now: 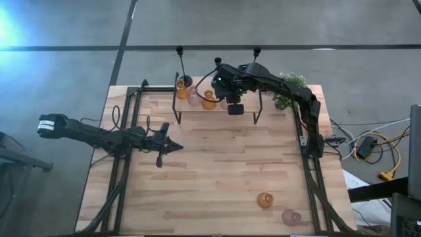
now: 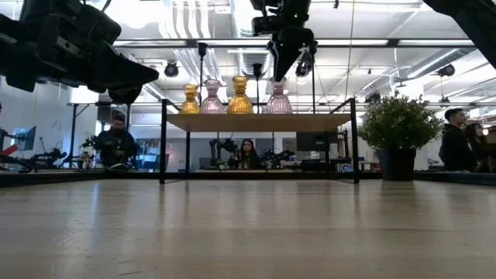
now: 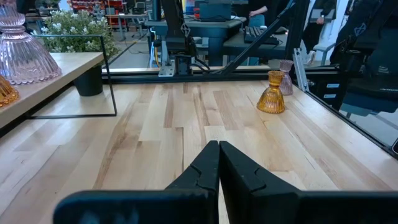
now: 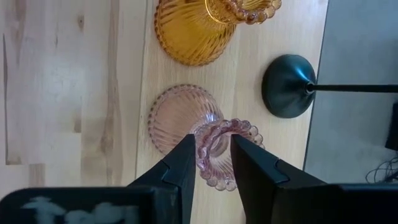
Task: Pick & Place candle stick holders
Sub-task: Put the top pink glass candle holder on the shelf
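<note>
Pale plank table (image 1: pixel 217 171), black-legged wooden shelf (image 2: pixel 260 122) at back. On shelf: beaded pink glass holder (image 4: pixel 217 146), straddled by right gripper (image 4: pixel 211 163), fingers slightly parted, grip uncertain. Lift straight, avoiding amber neighbour (image 4: pixel 193 31). Left gripper (image 3: pixel 219 163) pressed closed, empty, before shelf.

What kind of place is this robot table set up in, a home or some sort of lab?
Most likely a robotics lab or workshop, not a home. Behind the wooden table people sit at workstations, the high ceiling has exposed ducts and strip lights, and the floor beside the table is bare concrete.
</note>
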